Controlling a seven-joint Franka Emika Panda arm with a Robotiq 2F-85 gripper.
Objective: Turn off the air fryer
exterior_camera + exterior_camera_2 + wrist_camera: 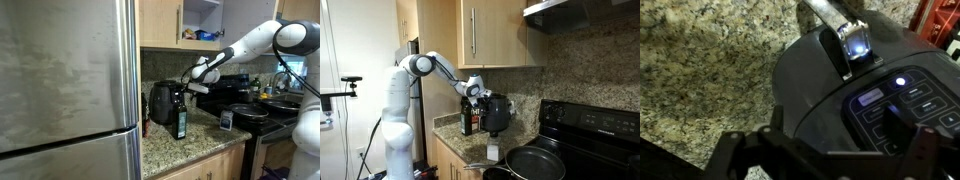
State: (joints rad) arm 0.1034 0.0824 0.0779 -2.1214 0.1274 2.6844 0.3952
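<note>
The air fryer [162, 103] is a squat glossy black appliance at the back of the granite counter, also seen in an exterior view [498, 113]. In the wrist view its rounded top [820, 80] fills the right part of the frame, with a dark control panel [880, 112] and one lit round button [901, 82]. My gripper [185, 85] hovers just in front of the fryer's upper part, as the exterior view [480, 92] also shows. In the wrist view the gripper [830, 145] looks open, and its right finger hangs over the panel's buttons.
A slim dark bottle with a green label [180, 118] stands right beside the fryer, also seen in an exterior view [467, 120]. A steel fridge [65, 90] flanks the counter. A black stove [590, 125] with a frying pan [535, 162] stands on the other side. Cabinets [495, 35] hang overhead.
</note>
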